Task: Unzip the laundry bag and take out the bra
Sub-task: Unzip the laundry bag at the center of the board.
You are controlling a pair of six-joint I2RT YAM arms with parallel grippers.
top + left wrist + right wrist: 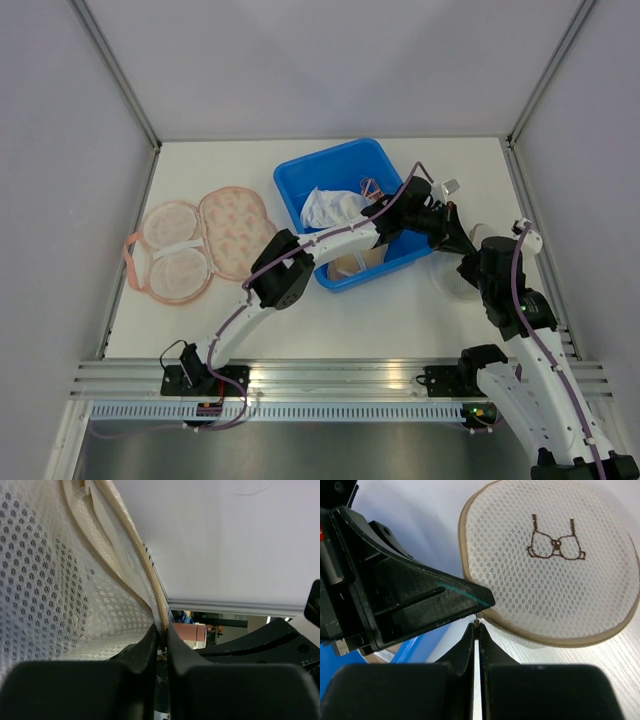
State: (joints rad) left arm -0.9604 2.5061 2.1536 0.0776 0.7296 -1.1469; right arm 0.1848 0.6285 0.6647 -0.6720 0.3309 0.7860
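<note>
Laundry bag (555, 565): round white mesh pouch with a tan zipper edge (540, 639) and a brown bra drawing (556, 542) on top. It is held up above the white table (400, 330), right side, just right of the blue bin (300, 175), and looks zipped along the edge that shows. Bra itself not visible; contents of the bag cannot be made out.

Left arm reaches across the bin to the bag. Left gripper (162, 630): fingers pressed together, pinching the bag's tan seam, which runs straight into the slit between them. Mesh (60, 580) fills the left of that wrist view.

Right gripper (477, 627): fingers pressed together, tips at the near-left rim of the bag, right under the tip of the left gripper's black finger. A tiny metal bit (477, 615) sits at the right fingertips, likely the zipper tab. Cannot tell if it is actually pinched.

The bin holds a white cloth (325, 208) and some tan and pinkish items, too small to name. A pink two-lobed fabric piece (200, 245) lies open flat on the left of the table, well apart from both grippers.
</note>
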